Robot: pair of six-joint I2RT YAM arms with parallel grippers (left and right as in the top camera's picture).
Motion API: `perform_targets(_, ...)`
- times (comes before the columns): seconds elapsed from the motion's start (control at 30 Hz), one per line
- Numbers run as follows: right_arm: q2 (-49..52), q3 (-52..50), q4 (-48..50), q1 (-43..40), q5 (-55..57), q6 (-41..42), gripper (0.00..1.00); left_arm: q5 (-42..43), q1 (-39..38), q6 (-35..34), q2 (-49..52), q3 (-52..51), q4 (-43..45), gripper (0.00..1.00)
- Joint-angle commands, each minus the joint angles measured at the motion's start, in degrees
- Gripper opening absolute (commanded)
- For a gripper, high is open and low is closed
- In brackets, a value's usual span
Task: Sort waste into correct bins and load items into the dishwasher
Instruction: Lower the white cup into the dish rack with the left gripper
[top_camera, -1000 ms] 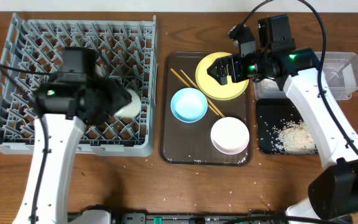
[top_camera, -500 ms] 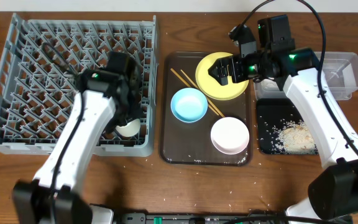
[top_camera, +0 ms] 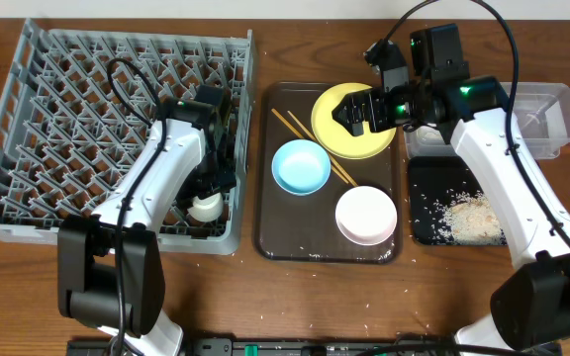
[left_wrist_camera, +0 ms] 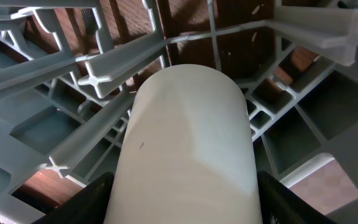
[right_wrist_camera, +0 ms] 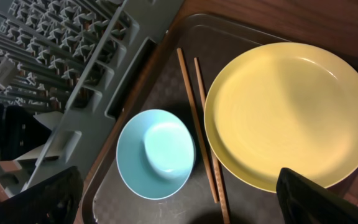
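The grey dish rack (top_camera: 57, 119) fills the table's left side. At its near right corner the left gripper (left_wrist_camera: 184, 199) is lowered among the pegs, fingers clamped on the pale cup (left_wrist_camera: 188, 124), probably to seat it between them. Beside the rack, the dark brown serving tray (top_camera: 285, 222) carries the yellow plate (right_wrist_camera: 291, 112), light blue bowl (top_camera: 301, 166), white bowl (top_camera: 366, 215) and wooden chopsticks (right_wrist_camera: 194, 112), all not yet loaded. The right gripper (top_camera: 354, 112) hovers over the plate with jaws spread wide and empty, likely lining up a rim grasp. Rice scraps (top_camera: 471, 216) lie in the black tray (top_camera: 424, 188).
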Motion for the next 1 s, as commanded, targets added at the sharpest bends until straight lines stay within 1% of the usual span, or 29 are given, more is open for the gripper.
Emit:
perform_targets(0.0, 0.1, 0.3, -0.1, 0.8, 0.1, -1.1, 0.97, 0.7, 0.0, -0.9, 0.7, -0.5, -0.9, 0.32)
perform_targets(0.07, 0.1, 0.3, -0.1, 0.9, 0.1, -1.1, 0.97, 1.5, 0.0, -0.8, 0.7, -0.4, -0.9, 0.53)
perform_targets(0.1, 0.1, 0.3, -0.1, 0.9, 0.1, -1.1, 0.97, 2.0, 0.0, -0.5, 0.7, -0.3, -0.9, 0.58)
perform_targets(0.17, 0.1, 0.3, -0.1, 0.9, 0.1, -1.1, 0.97, 2.9, 0.0, 0.5, 0.7, 0.2, -1.0, 0.64)
perform_targets(0.33, 0.1, 0.3, 0.0, 0.9, 0.1, -1.1, 0.97, 3.0, 0.0, 1.1, -0.5, 3.4, -2.9, 0.65)
perform_targets(0.47, 0.1, 0.3, 0.0, 0.9, 0.1, -1.1, 0.97, 3.0, 0.0, 2.5, -3.9, 6.7, -3.3, 0.66)
perform_targets(0.6, 0.1, 0.3, 0.2, 0.9, 0.1, -1.1, 0.97, 3.0, 0.0, 3.7, -8.8, 8.3, -3.2, 0.76)
perform_targets(0.67, 0.1, 0.3, 0.1, 0.9, 0.1, -1.1, 0.97, 3.0, 0.0, 3.9, -11.2, 8.3, -3.3, 0.77)
perform_targets(0.77, 0.1, 0.3, 0.1, 0.9, 0.1, -1.1, 0.97, 3.0, 0.0, 4.3, -13.3, 8.3, -3.8, 0.77)
perform_targets(0.97, 0.1, 0.3, 0.1, 0.9, 0.1, -1.1, 0.97, 2.6, 0.0, 4.3, -13.5, 8.1, -4.1, 0.77)
